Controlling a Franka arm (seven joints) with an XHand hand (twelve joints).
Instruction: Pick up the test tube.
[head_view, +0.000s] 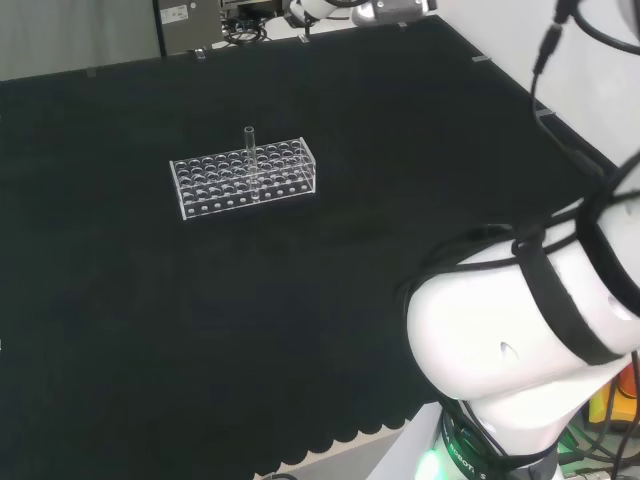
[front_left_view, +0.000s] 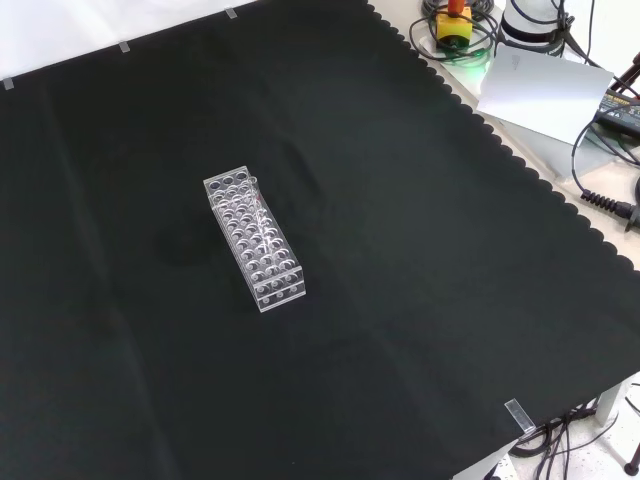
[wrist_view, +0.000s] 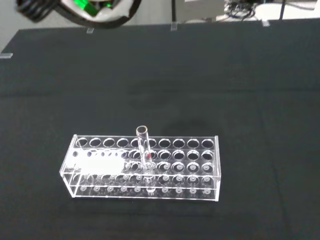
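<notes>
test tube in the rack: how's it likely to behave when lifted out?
The tube looks like clear, thin, smooth glass or plastic, so probably slippery and fragile. It stands upright in a hole of the clear rack, so a straight pull up should free it; a tilted pull may drag or tip the light-looking rack. Laid down, it would likely roll.

The arm's link (head_view: 520, 320) is a large, rounded, glossy white shell. Black cables (head_view: 560, 300) and a flat black strap run across it. Below the link sits a dark ring with a green glow (head_view: 432, 466) beside it.
</notes>
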